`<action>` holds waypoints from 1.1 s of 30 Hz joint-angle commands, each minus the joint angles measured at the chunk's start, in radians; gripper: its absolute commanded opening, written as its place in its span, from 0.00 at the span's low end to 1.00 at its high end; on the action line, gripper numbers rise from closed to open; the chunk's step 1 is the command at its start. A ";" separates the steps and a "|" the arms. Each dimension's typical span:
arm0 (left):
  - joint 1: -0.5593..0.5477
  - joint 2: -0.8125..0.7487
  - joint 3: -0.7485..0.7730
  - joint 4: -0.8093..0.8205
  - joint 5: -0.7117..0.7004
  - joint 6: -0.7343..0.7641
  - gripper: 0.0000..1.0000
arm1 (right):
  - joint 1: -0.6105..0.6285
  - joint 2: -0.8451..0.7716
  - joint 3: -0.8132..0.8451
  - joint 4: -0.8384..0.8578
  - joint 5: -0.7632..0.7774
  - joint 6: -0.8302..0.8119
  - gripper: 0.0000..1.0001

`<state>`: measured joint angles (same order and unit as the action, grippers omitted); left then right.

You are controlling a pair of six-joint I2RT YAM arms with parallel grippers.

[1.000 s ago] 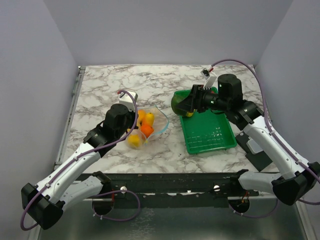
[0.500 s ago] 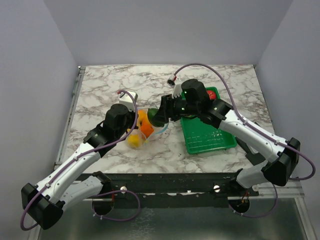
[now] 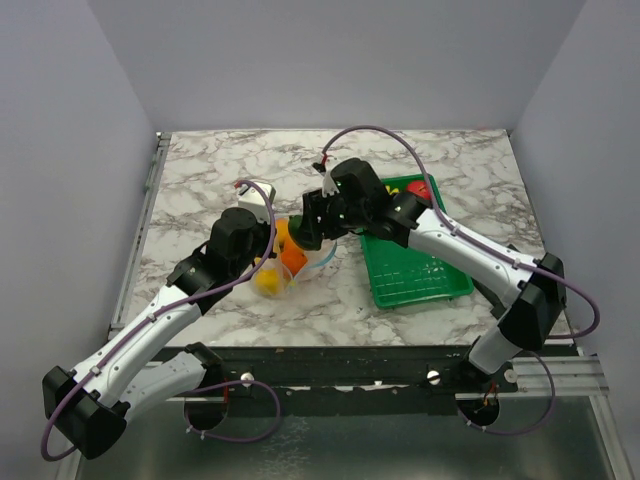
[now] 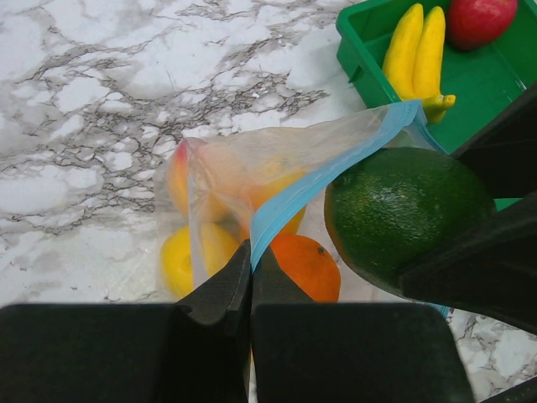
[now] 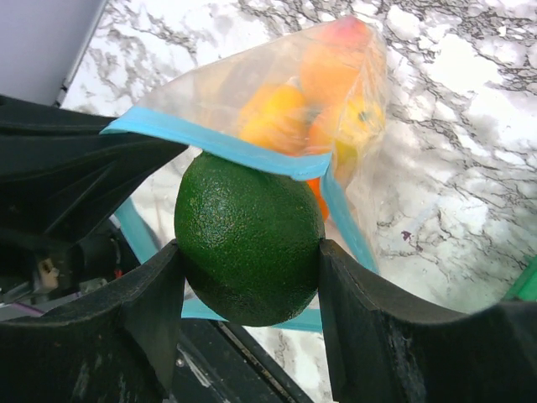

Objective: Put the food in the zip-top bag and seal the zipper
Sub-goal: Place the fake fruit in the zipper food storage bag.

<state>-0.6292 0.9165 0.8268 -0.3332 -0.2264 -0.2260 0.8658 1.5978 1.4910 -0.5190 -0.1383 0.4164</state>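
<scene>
You have nothing to read here: none of the three views shows any legible text, label, brand, number or sign.
</scene>
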 commanded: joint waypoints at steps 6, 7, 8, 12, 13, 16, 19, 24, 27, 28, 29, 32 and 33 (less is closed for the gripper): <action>0.005 0.007 -0.006 0.016 0.013 0.009 0.00 | 0.034 0.107 0.100 -0.062 0.198 -0.007 0.34; 0.004 0.007 -0.006 0.015 0.013 0.008 0.00 | 0.035 0.117 0.108 -0.064 0.219 0.002 0.34; 0.005 0.008 -0.005 0.014 0.014 0.009 0.00 | 0.036 0.127 0.116 -0.067 0.235 0.010 0.35; 0.005 0.010 -0.005 0.014 0.016 0.010 0.00 | 0.036 0.153 0.126 -0.057 0.284 0.041 0.39; 0.005 0.011 -0.006 0.014 0.017 0.010 0.00 | 0.036 0.157 0.128 -0.054 0.291 0.048 0.41; 0.005 0.013 -0.004 0.015 0.019 0.010 0.00 | 0.036 0.165 0.133 -0.050 0.301 0.063 0.51; 0.005 0.015 -0.004 0.014 0.021 0.010 0.00 | 0.036 0.166 0.129 -0.044 0.299 0.068 0.65; 0.005 0.019 -0.003 0.014 0.022 0.010 0.00 | 0.037 0.140 0.110 -0.019 0.269 0.067 0.79; 0.005 0.021 0.000 0.014 0.022 0.010 0.00 | 0.036 0.120 0.102 -0.014 0.255 0.065 0.85; 0.005 0.022 -0.001 0.014 0.022 0.011 0.00 | 0.036 0.113 0.099 -0.016 0.252 0.065 0.85; 0.006 0.022 0.000 0.015 0.022 0.010 0.00 | 0.038 0.103 0.096 -0.017 0.251 0.065 0.85; 0.006 0.022 -0.002 0.014 0.022 0.011 0.00 | 0.037 0.066 0.078 -0.018 0.268 0.072 0.86; 0.006 0.022 -0.002 0.014 0.022 0.010 0.00 | 0.036 0.052 0.071 -0.018 0.272 0.073 0.86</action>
<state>-0.6292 0.9356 0.8268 -0.3302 -0.2256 -0.2230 0.8955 1.7298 1.5837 -0.5552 0.1184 0.4793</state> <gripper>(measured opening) 0.003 0.853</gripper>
